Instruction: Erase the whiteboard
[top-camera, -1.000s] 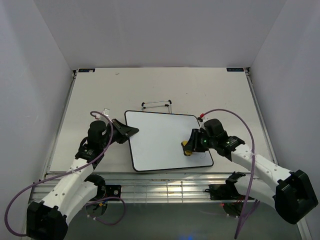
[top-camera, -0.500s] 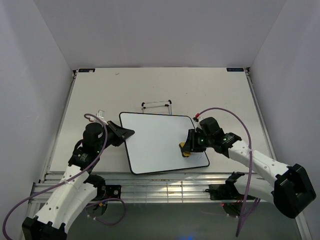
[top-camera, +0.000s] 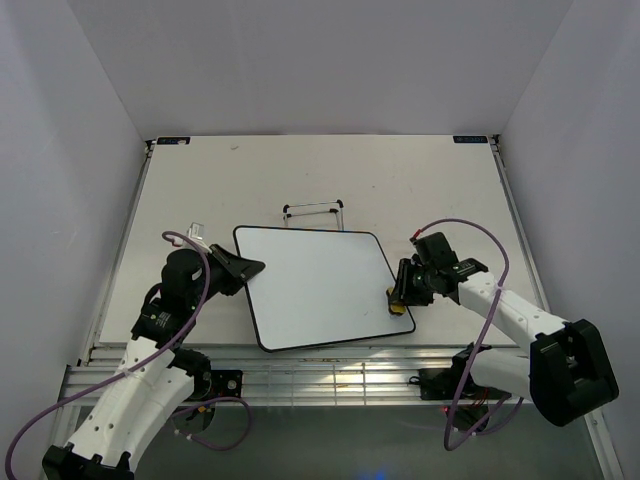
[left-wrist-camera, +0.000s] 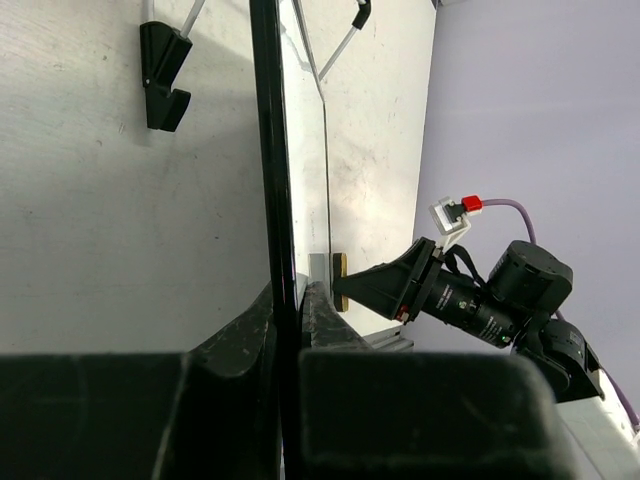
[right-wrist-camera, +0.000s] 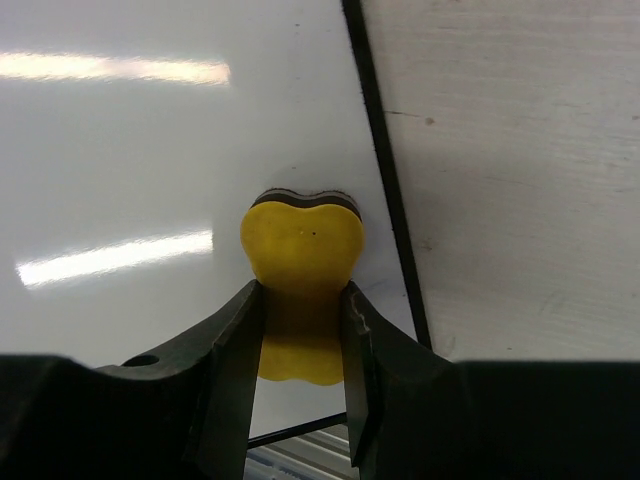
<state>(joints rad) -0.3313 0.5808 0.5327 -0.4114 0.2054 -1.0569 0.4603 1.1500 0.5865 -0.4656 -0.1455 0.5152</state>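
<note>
The whiteboard (top-camera: 318, 288) is tilted, its left edge raised off the table, its white face blank and framed in thin black. My left gripper (top-camera: 254, 268) is shut on its left edge; in the left wrist view the black frame (left-wrist-camera: 268, 150) runs straight between my fingers (left-wrist-camera: 318, 305). My right gripper (top-camera: 401, 298) is shut on a yellow eraser (top-camera: 398, 308), which presses on the board's near right corner. The right wrist view shows the eraser (right-wrist-camera: 302, 245) squeezed between both jaws, close to the board's right frame (right-wrist-camera: 376, 140). The eraser (left-wrist-camera: 340, 281) also shows in the left wrist view.
A small wire stand (top-camera: 313, 210) with black ends lies just behind the board; two black ends show in the left wrist view. Aluminium rails (top-camera: 330, 368) run along the near table edge. White walls close in the table on three sides.
My right gripper has slid the eraser from the board's middle right out to its near right corner. The board and my left gripper have shifted a little left.
</note>
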